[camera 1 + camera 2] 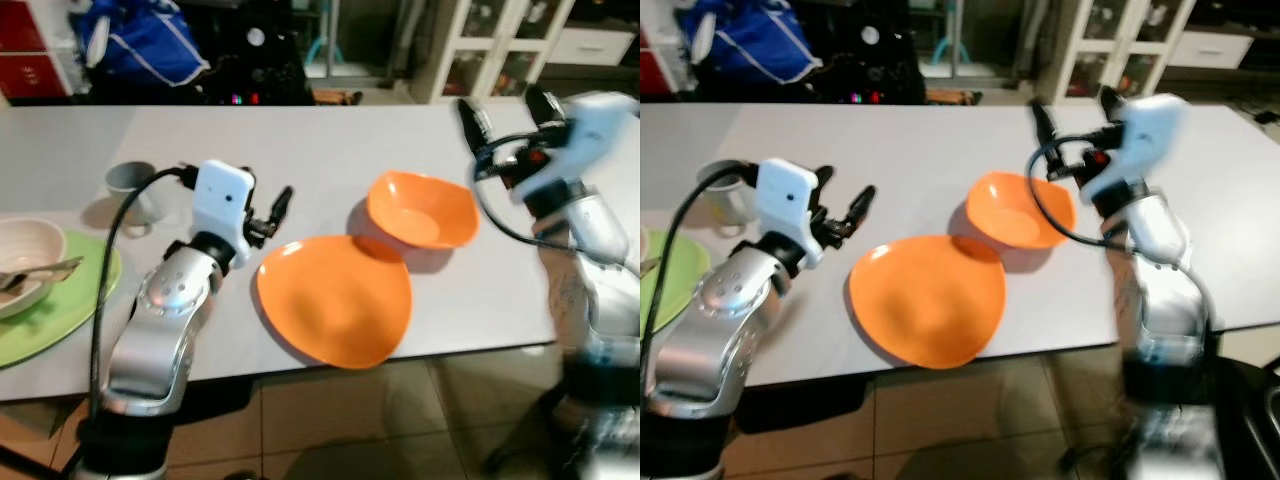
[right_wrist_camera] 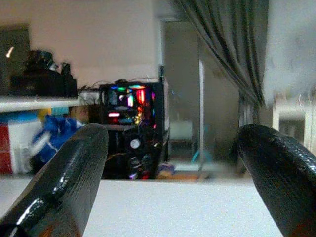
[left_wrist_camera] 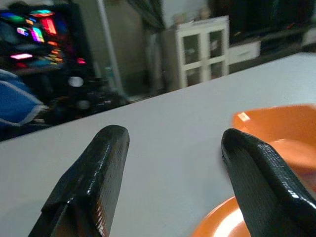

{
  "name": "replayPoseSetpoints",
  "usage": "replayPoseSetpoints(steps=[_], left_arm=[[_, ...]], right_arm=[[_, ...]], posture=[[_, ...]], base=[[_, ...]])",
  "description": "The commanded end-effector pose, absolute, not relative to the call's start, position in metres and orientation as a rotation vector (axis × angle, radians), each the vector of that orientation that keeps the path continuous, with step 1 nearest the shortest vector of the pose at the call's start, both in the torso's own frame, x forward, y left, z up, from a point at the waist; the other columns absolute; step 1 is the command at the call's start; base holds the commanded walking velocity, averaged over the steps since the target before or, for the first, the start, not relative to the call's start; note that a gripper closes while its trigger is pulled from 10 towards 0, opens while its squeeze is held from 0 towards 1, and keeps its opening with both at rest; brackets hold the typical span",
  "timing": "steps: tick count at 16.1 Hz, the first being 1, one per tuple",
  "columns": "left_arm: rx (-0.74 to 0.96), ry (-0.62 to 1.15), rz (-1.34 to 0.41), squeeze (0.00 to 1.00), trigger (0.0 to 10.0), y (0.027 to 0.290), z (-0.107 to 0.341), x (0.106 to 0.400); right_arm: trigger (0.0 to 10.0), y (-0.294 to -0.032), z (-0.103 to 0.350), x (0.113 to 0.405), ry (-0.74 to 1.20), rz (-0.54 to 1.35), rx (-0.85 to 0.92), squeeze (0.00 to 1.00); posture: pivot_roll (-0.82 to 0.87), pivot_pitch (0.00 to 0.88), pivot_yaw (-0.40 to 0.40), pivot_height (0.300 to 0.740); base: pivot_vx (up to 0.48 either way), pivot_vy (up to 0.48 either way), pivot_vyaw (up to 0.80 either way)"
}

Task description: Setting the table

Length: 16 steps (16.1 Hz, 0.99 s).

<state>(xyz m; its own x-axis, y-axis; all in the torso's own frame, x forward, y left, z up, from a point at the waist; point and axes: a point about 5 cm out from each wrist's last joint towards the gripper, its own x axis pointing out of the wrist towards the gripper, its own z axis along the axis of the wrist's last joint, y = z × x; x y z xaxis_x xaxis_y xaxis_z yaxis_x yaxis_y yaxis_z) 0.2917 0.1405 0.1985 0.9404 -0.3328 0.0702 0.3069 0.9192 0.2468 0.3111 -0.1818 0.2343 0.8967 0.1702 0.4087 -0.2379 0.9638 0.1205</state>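
On the table's left side sit a green plate [image 1: 60, 310] and cream bowl [image 1: 25, 262], one place ready. The left gripper [image 1: 268, 212] waits open beside the orange plate [image 1: 335, 298]. The orange bowl [image 1: 422, 210] touches it. The right gripper [image 1: 505, 108] hovers open above.

Both eye views look forward and down from head height onto the bench [image 1: 330, 140], sharing the orange plate [image 1: 335, 300] and orange bowl [image 1: 1020, 210]. The left wrist view skims low over the bench, close to that plate. The right wrist view faces level across the bench toward the room's far wall.
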Motion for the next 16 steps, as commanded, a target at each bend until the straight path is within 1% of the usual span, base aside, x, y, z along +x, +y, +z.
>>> replayPoseSetpoints(steps=[1, 2, 3, 4, 6, 9, 11, 12, 16], left_arm=[[0.259, -0.131, -0.355, 0.00, 10.0, 0.131, 0.203, 0.288], [0.253, -0.129, -0.362, 0.00, 10.0, 0.129, 0.202, 0.287], [0.239, -0.126, -0.381, 0.00, 10.0, 0.123, 0.202, 0.286], [0.237, -0.129, -0.384, 0.00, 10.0, 0.121, 0.203, 0.287], [0.238, -0.141, -0.357, 0.00, 10.0, 0.123, 0.207, 0.290], [0.228, -0.148, -0.338, 0.00, 10.0, 0.128, 0.208, 0.291], [0.217, -0.150, -0.332, 0.00, 10.0, 0.128, 0.208, 0.285], [0.212, -0.148, -0.328, 0.00, 10.0, 0.130, 0.207, 0.283], [0.227, -0.131, -0.306, 0.00, 10.0, 0.134, 0.203, 0.277]], right_arm=[[10.0, -0.181, 0.226, 0.301, -0.350, 0.144, 0.255, 0.00], [10.0, -0.178, 0.222, 0.297, -0.330, 0.134, 0.273, 0.00], [10.0, -0.169, 0.206, 0.288, -0.255, 0.123, 0.289, 0.00], [10.0, -0.162, 0.198, 0.285, -0.218, 0.130, 0.301, 0.00], [10.0, -0.147, 0.184, 0.279, -0.119, 0.140, 0.310, 0.00], [10.0, -0.144, 0.181, 0.278, -0.083, 0.161, 0.257, 0.00], [10.0, -0.139, 0.173, 0.276, -0.044, 0.219, 0.212, 0.00], [10.0, -0.136, 0.170, 0.275, -0.033, 0.240, 0.202, 0.00], [10.0, -0.130, 0.164, 0.271, -0.018, 0.288, 0.200, 0.00]], posture=[[-0.03, 0.000, 0.018, 0.740], [-0.03, 0.000, 0.023, 0.740], [-0.03, 0.000, 0.026, 0.740], [-0.03, 0.000, 0.024, 0.740], [-0.01, 0.000, 0.013, 0.740], [0.00, 0.000, 0.008, 0.740], [0.01, 0.000, -0.002, 0.740], [0.00, 0.000, 0.006, 0.740], [0.03, 0.000, -0.011, 0.740]], base=[[0.000, 0.000, 0.00], [0.000, 0.000, 0.00], [0.000, 0.000, 0.00], [0.000, 0.000, 0.00], [0.000, 0.000, 0.00], [0.000, 0.000, 0.00], [0.000, 0.000, 0.00], [0.000, 0.000, 0.00], [0.000, 0.261, 0.00]])
